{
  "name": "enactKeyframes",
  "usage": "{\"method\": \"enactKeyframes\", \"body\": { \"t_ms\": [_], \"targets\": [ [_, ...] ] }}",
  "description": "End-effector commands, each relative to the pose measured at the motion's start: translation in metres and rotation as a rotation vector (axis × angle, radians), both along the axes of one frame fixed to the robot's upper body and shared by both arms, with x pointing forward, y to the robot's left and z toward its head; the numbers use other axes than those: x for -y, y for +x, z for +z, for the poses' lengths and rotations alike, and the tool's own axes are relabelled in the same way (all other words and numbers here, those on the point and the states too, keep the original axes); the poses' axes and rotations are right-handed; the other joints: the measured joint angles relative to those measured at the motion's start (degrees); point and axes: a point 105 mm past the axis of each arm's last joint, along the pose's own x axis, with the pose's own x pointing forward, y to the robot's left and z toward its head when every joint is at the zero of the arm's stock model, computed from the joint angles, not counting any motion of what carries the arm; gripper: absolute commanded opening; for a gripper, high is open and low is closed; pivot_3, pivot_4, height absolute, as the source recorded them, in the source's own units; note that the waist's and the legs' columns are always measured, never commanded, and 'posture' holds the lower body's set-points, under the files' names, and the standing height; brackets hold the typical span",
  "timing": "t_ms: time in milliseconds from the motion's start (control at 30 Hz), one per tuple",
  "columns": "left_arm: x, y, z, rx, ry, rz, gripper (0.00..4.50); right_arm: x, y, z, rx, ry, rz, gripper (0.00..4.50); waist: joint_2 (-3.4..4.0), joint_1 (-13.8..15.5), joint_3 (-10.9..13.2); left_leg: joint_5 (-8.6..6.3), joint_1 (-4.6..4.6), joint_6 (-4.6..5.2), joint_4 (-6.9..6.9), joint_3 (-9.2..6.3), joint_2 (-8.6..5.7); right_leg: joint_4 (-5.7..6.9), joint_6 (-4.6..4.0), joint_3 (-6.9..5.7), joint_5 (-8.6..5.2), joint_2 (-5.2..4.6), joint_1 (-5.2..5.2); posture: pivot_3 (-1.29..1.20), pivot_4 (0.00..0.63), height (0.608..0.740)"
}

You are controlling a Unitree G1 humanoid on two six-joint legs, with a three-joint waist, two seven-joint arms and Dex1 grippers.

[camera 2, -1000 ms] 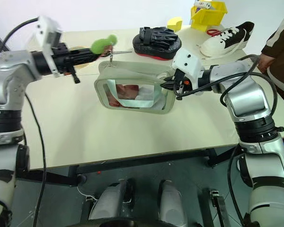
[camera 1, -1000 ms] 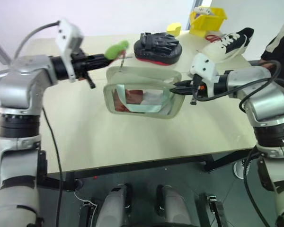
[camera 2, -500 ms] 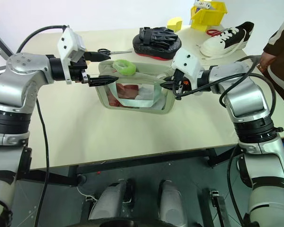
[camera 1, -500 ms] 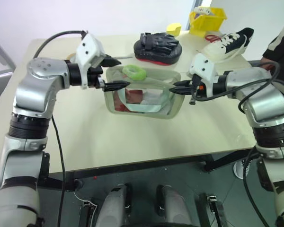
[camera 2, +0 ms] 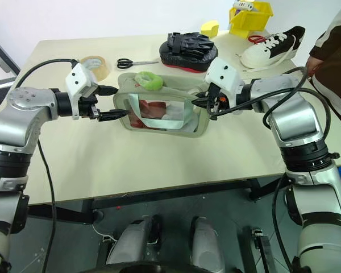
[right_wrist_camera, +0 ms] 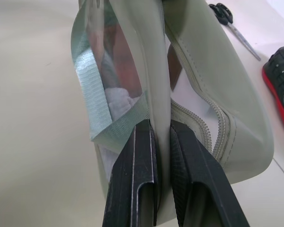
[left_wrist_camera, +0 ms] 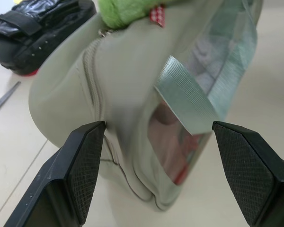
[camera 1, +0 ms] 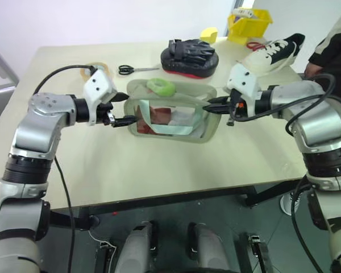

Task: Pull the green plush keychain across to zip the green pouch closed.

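The green pouch (camera 1: 171,112) stands on the table with its clear window facing me. The green plush keychain (camera 1: 161,86) lies loose on the pouch's top, slightly left of its middle. My left gripper (camera 1: 127,109) is open at the pouch's left end. In the left wrist view its fingers (left_wrist_camera: 83,161) stand wide on either side of that end of the pouch (left_wrist_camera: 132,118), apart from the fabric. My right gripper (camera 1: 208,106) is shut on the pouch's right edge, with its fingers (right_wrist_camera: 137,161) pinching the fabric rim.
Behind the pouch lie a black padded glove (camera 1: 189,55), scissors (camera 1: 137,69) and a tape roll (camera 2: 95,67). At the back right are a white shoe (camera 1: 273,51), a yellow bin (camera 1: 249,24) and a yellow block (camera 1: 209,35). A person (camera 1: 332,48) stands at the right edge.
My left gripper let go of the keychain, opened and sank to the pouch's left end. The keychain dropped onto the pouch's top. The right gripper kept its hold.
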Motion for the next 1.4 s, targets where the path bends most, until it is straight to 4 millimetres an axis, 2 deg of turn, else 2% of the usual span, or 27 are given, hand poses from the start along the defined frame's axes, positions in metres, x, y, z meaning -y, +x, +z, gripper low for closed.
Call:
{"method": "enactKeyframes", "body": {
  "t_ms": [33, 133, 200, 267, 500, 533, 567, 600, 700, 800, 867, 933, 1000, 1067, 1133, 1400],
  "targets": [
    [0.002, 0.0, 0.015, 0.052, -0.033, 0.003, 3.33, -0.003, -0.001, 0.008, 0.023, 0.005, 0.013, 0.4, 0.0, -0.03, 0.0, 0.0, 0.0, 0.0, 0.0, 0.0, 0.0, 0.0, 0.01, 0.0, 0.0, 0.0, 0.0, 0.0, 0.15, 0.74],
    [0.0, -0.005, 0.012, 0.032, -0.033, -0.01, 2.08, -0.002, -0.001, 0.008, 0.023, 0.005, 0.009, 0.4, 0.0, -0.06, 0.0, 0.0, 0.0, 0.0, 0.0, 0.01, 0.0, 0.0, 0.01, 0.0, 0.0, 0.0, 0.01, 0.0, 0.15, 0.74],
    [-0.001, -0.007, 0.012, 0.023, -0.032, -0.012, 0.97, -0.002, 0.001, 0.009, 0.026, 0.008, 0.004, 0.4, 0.0, -0.07, 0.0, 0.0, 0.01, 0.0, 0.01, 0.01, 0.0, 0.0, 0.01, 0.0, 0.0, 0.01, 0.01, 0.0, 0.15, 0.74],
    [-0.004, -0.009, 0.013, 0.018, -0.039, -0.004, 0.07, -0.002, 0.002, 0.009, 0.029, 0.011, 0.001, 0.4, 0.0, -0.08, 0.0, 0.0, 0.01, 0.0, 0.01, 0.01, 0.0, 0.0, 0.01, 0.0, 0.0, 0.0, 0.02, 0.0, 0.15, 0.74],
    [-0.004, -0.012, 0.001, -0.027, -0.038, 0.025, 0.07, 0.001, 0.006, 0.011, 0.008, 0.029, -0.015, 0.4, 0.0, -0.13, 0.0, 0.0, 0.02, 0.0, 0.0, 0.01, 0.0, 0.0, 0.0, 0.0, 0.0, 0.0, 0.02, 0.0, 0.15, 0.74],
    [-0.003, -0.012, 0.0, -0.029, -0.042, 0.025, 0.0, 0.005, 0.008, 0.012, 0.006, 0.02, -0.018, 0.99, 0.0, -0.12, 0.0, 0.0, 0.02, 0.0, 0.0, 0.01, 0.0, 0.0, 0.0, 0.0, 0.0, 0.0, 0.02, 0.0, 0.15, 0.74],
    [-0.002, -0.012, -0.001, -0.028, -0.043, 0.026, 0.0, 0.01, 0.009, 0.015, 0.018, 0.002, -0.026, 1.3, 0.0, -0.12, 0.0, 0.0, 0.02, 0.0, 0.0, 0.01, 0.0, 0.0, 0.0, 0.0, 0.0, 0.01, 0.02, 0.0, 0.15, 0.74],
    [-0.001, -0.012, -0.002, -0.027, -0.041, 0.028, 0.0, 0.015, 0.011, 0.02, 0.032, -0.018, -0.03, 1.79, 0.0, -0.09, 0.0, 0.0, 0.02, 0.0, 0.0, 0.01, 0.0, 0.0, 0.0, 0.0, 0.0, 0.01, 0.02, 0.0, 0.15, 0.74],
    [-0.001, -0.013, -0.004, -0.027, -0.04, 0.031, 0.0, 0.023, 0.005, 0.039, 0.063, -0.069, 0.011, 3.33, 0.01, 0.09, 0.0, 0.0, 0.01, 0.0, 0.01, 0.01, -0.02, -0.01, -0.01, -0.01, 0.0, 0.0, 0.02, 0.0, 0.15, 0.74],
    [0.001, -0.015, -0.003, -0.031, -0.052, 0.028, 0.0, 0.014, -0.005, 0.064, 0.084, -0.053, 0.089, 3.33, 0.03, -0.11, 0.0, -0.01, 0.02, -0.01, -0.01, 0.01, -0.01, -0.02, -0.01, 0.0, -0.01, -0.01, 0.01, 0.0, 0.15, 0.74],
    [0.0, -0.015, -0.003, -0.03, -0.054, 0.031, 0.0, -0.003, -0.013, 0.079, 0.096, -0.002, 0.151, 3.33, 0.04, -0.17, 0.0, -0.01, 0.05, -0.02, -0.07, 0.01, 0.0, -0.02, -0.01, 0.01, -0.01, 0.0, -0.02, 0.0, 0.15, 0.74],
    [0.0, -0.016, -0.003, -0.03, -0.057, 0.034, 0.0, -0.021, -0.017, 0.085, 0.107, 0.049, 0.186, 3.33, 0.03, -0.17, -0.01, -0.01, 0.05, -0.02, -0.09, 0.01, 0.01, -0.02, 0.0, 0.02, 0.0, -0.03, -0.02, 0.0, 0.15, 0.74],
    [0.001, -0.016, -0.002, -0.031, -0.062, 0.034, 0.0, -0.044, -0.018, 0.079, 0.112, 0.083, 0.215, 3.33, 0.03, -0.17, -0.01, -0.02, 0.05, -0.03, -0.08, 0.0, 0.02, -0.02, 0.0, 0.02, 0.0, -0.06, -0.02, 0.0, 0.15, 0.74],
    [0.002, -0.016, -0.003, -0.033, -0.064, 0.032, 0.0, -0.067, -0.019, 0.063, 0.109, 0.093, 0.242, 3.33, 0.02, -0.06, -0.02, -0.03, 0.04, -0.06, -0.07, 0.0, 0.02, -0.01, -0.01, 0.03, 0.0, -0.08, -0.01, 0.0, 0.15, 0.74],
    [0.003, -0.016, -0.003, -0.032, -0.057, 0.027, 0.0, -0.082, -0.018, 0.046, 0.122, 0.057, 0.263, 3.33, 0.01, 0.03, -0.02, -0.03, 0.03, -0.07, -0.07, -0.01, 0.0, 0.01, 0.0, 0.02, 0.01, -0.08, -0.01, 0.0, 0.15, 0.74],
    [0.001, -0.016, 0.0, -0.025, -0.057, 0.031, 0.0, -0.097, -0.013, 0.036, 0.118, 0.056, 0.276, 3.33, 0.02, -0.13, -0.02, 0.0, 0.04, -0.04, -0.06, 0.0, -0.07, 0.03, 0.01, 0.01, 0.02, -0.02, -0.01, 0.0, 0.15, 0.74]
  ]
}}
